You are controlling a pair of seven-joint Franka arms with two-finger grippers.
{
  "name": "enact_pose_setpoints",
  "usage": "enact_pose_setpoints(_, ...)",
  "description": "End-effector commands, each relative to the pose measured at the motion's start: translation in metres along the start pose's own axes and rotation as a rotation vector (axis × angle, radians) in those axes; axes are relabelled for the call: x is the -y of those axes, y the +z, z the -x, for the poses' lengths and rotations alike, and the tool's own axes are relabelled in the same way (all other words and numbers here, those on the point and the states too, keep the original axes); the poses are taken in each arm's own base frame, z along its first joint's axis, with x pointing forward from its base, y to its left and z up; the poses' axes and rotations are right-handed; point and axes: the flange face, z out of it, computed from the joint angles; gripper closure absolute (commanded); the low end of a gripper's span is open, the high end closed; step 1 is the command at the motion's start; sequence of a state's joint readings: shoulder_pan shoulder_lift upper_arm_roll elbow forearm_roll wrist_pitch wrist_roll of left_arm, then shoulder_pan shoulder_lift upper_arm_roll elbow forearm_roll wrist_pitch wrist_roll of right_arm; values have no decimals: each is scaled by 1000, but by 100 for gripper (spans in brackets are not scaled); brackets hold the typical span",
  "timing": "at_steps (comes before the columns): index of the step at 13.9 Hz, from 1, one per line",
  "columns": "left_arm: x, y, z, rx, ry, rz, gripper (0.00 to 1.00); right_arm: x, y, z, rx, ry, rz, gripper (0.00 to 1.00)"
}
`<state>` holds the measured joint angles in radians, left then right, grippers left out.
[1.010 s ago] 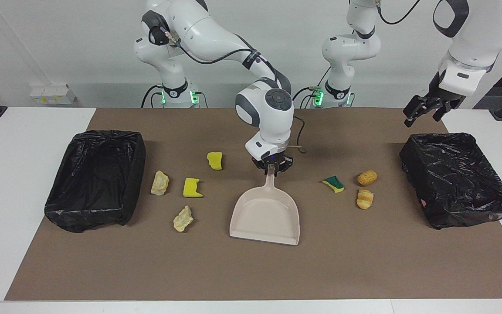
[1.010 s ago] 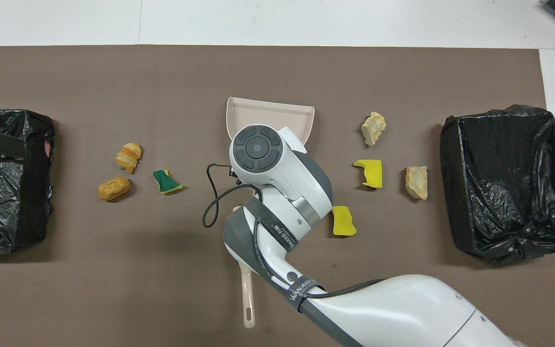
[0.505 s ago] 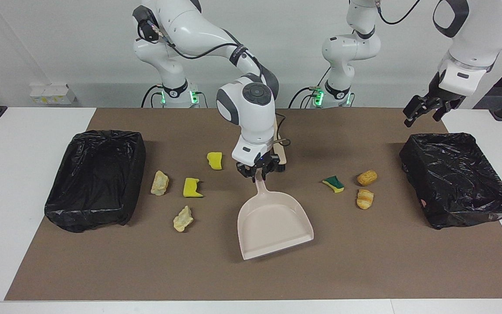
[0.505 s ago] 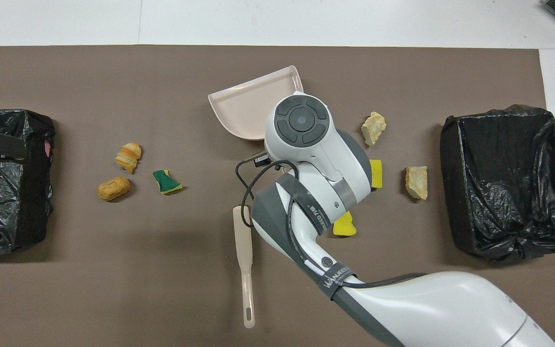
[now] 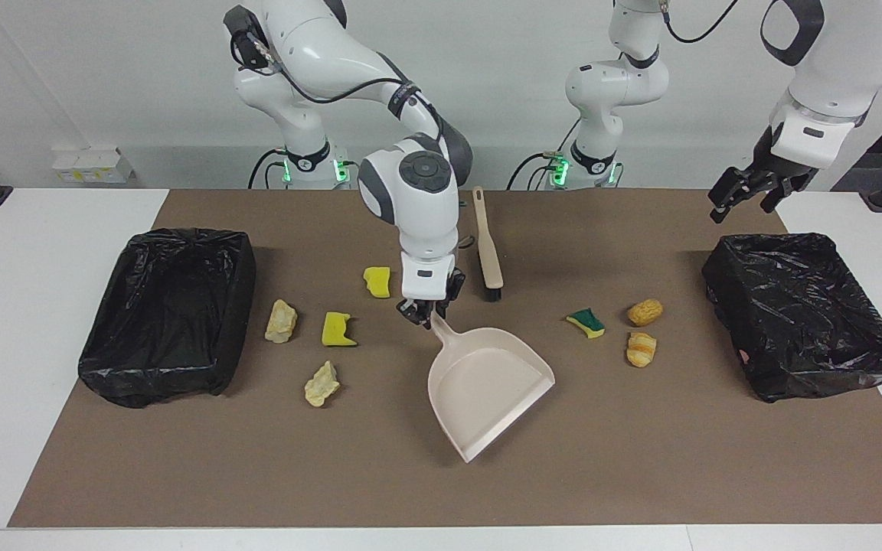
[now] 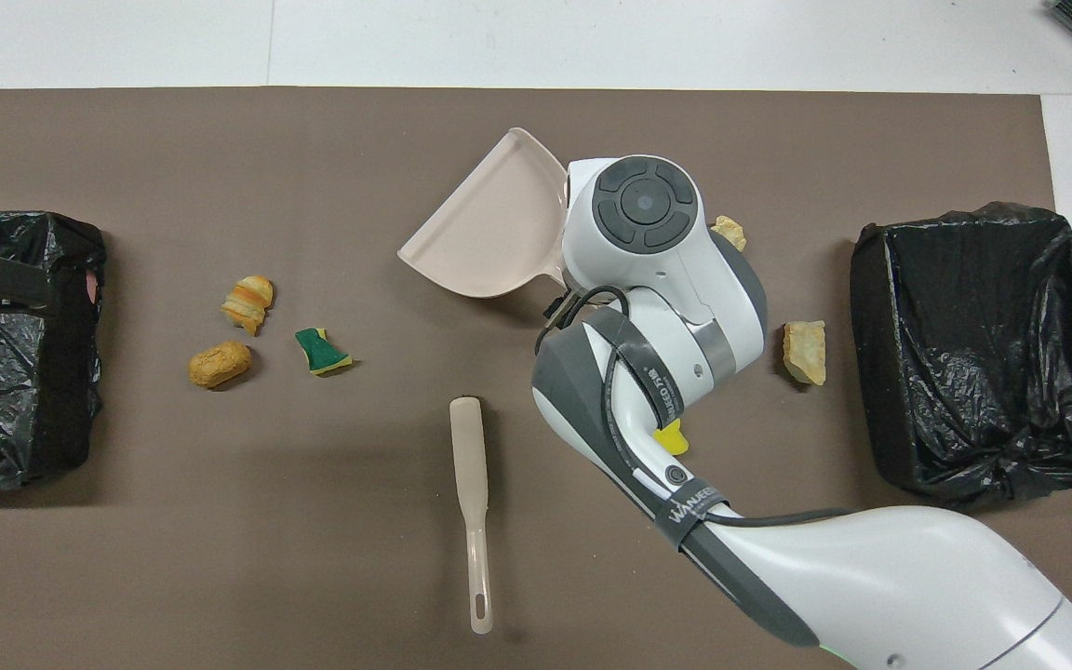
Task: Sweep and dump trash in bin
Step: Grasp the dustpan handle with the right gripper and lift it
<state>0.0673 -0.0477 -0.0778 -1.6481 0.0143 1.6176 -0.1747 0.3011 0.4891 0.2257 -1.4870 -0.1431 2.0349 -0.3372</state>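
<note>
My right gripper is shut on the handle of the beige dustpan, over the middle of the mat. The pan's mouth is angled toward the left arm's end. Trash lies on both sides. Two yellow sponge pieces and two beige lumps lie toward the right arm's end. A green-backed sponge and two brown bread lumps lie toward the left arm's end. My left gripper waits open above the bin at that end.
A second black-lined bin stands at the right arm's end of the mat. The beige brush lies on the mat, nearer to the robots than the dustpan. In the overhead view my right arm covers some of the scraps.
My right gripper has carried the dustpan handle toward the right arm's end and turned the pan's mouth toward the left arm's end. The brush is now uncovered. The left arm has not moved.
</note>
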Motion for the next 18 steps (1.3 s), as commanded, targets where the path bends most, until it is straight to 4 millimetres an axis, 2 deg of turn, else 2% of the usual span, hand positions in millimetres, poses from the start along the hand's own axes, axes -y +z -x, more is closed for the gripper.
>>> enact_pose_setpoints(1,1,-1,-1,-10,6,11,0,-16,-9,14,1,-166,16,100)
enact_pose_setpoints(5,1,-1,-1,-10,6,11,0,-31,-4,16,7,-371,22,100)
enact_pose_setpoints(7,1,-1,-1,-10,6,11,0,-45,-5,13,-5,-502,25,100)
enact_pose_setpoints(10,0,-1,2,1,12,15,0,-47,-5,12,8,-646,27,100)
enact_pose_setpoints(11,-20,0,11,31,38,35,0,-48,-8,13,31,-689,26,100)
enact_pose_setpoints(12,-43,-1,28,48,76,46,0,-47,-11,12,56,-722,25,100)
enact_pose_setpoints(14,-88,26,80,87,145,44,0,-54,-16,6,92,-774,33,100)
enact_pose_setpoints(18,-163,79,159,98,101,91,0,-56,-4,-4,91,-809,34,100)
